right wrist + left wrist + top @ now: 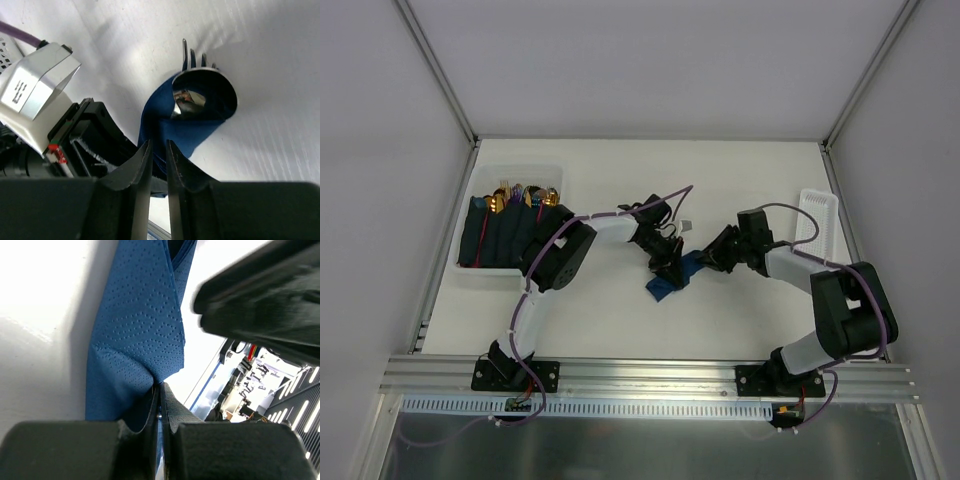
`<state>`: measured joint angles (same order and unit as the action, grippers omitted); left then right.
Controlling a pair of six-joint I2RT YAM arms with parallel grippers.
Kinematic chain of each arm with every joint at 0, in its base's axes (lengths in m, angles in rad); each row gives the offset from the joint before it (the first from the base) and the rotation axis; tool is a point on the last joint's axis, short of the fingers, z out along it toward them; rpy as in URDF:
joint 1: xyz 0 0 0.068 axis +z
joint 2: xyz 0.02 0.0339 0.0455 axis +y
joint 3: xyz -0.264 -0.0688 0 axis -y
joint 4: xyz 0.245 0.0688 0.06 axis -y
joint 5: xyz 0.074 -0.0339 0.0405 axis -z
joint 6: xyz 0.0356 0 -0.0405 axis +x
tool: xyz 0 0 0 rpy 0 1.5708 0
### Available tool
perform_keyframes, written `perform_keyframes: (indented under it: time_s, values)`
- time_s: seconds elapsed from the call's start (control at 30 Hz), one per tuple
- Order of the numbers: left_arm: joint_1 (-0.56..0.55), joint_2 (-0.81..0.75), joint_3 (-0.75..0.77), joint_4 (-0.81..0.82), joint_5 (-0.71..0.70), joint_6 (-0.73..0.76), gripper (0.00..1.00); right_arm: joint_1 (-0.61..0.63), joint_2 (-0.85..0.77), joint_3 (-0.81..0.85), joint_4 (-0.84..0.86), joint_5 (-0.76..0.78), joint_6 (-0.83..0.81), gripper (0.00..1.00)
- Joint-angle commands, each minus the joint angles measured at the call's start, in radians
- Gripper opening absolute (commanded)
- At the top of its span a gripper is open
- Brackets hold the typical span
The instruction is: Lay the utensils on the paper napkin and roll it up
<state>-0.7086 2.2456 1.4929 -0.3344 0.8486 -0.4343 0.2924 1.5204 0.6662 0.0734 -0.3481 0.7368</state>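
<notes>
We found the dark navy-blue paper napkin wrapped around shiny silver metal utensils mid-way across the white bench. The left tool was clamped on the napkin. The right tool stood narrowly apart just beside it.

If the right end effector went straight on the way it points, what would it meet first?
Most likely the napkin, curled around a spoon and fork, directly ahead of the right end effector; it looks almost touching, though depth is unclear.
</notes>
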Motion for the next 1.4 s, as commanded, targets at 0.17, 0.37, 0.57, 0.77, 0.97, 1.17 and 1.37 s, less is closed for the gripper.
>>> perform_keyframes:
  time_s: [0.17,0.37,0.57,0.77,0.97,1.17,1.37]
  values:
    - [0.023,0.020,-0.045,-0.054,-0.144,0.031,0.00,-0.027,-0.028,0.070,-0.095,-0.014,-0.094,0.14]
    - [0.023,0.020,-0.043,-0.054,-0.148,0.040,0.00,-0.026,0.067,0.093,-0.006,-0.063,-0.079,0.12]
    - [0.023,0.009,-0.039,-0.055,-0.143,0.052,0.00,-0.027,0.135,0.089,0.005,-0.063,-0.063,0.08]
    - [0.023,-0.004,-0.040,-0.058,-0.140,0.063,0.00,-0.027,0.161,0.061,0.012,-0.039,-0.074,0.05]
    - [0.011,-0.104,-0.034,-0.063,-0.129,0.083,0.00,-0.027,0.202,0.041,0.014,-0.003,-0.070,0.00]
    - [-0.035,-0.175,-0.066,-0.066,-0.097,0.077,0.00,-0.027,0.210,0.029,0.005,0.032,-0.057,0.00]
    - [-0.048,-0.144,-0.082,-0.064,-0.045,0.055,0.00,-0.027,0.202,0.009,-0.001,0.049,-0.042,0.00]
